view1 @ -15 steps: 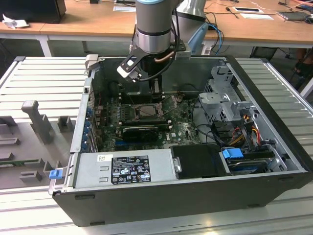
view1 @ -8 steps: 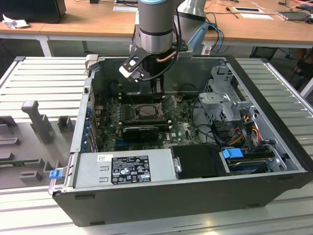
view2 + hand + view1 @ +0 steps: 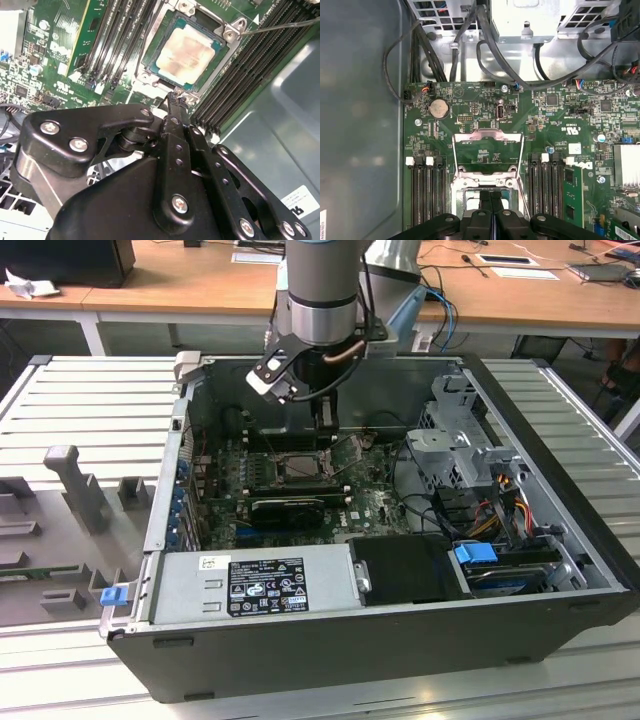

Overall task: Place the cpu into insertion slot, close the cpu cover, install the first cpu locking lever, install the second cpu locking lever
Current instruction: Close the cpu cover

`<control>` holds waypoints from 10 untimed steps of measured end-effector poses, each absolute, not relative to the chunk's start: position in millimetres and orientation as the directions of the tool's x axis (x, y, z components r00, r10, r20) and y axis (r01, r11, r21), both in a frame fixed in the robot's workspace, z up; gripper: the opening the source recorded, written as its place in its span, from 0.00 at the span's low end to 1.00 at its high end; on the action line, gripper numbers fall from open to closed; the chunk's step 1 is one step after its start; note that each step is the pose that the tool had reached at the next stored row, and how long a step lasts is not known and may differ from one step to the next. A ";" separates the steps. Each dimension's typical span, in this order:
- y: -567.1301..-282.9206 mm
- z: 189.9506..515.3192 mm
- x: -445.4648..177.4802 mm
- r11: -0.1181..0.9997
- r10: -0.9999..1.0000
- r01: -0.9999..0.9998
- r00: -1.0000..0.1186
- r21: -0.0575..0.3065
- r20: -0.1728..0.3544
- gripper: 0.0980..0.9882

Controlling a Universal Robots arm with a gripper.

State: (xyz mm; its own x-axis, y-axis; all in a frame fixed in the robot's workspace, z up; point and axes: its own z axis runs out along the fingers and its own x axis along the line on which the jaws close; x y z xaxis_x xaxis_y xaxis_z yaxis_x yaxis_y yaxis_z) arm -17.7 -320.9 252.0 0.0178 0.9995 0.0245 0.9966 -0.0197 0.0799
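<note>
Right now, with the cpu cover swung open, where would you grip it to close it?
The cpu cover is a thin frame with an open middle, hinged beside the insertion slot. Probably pinch its free far bar across the thickness, jaws coming from above.

The cpu (image 3: 187,55) sits in the insertion slot (image 3: 227,42), RAM slots (image 3: 117,45) on both sides; the cpu cover (image 3: 488,139) is swung open off one edge, the gripper (image 3: 175,95) at the same edge

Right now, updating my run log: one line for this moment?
cpu: in insertion slot | cpu cover: open | gripper: shut, by slot edge
</note>
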 end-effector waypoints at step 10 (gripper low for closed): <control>-320.9 266.5 -17.3 -0.020 1.000 0.997 0.018 0.080 0.024 0.01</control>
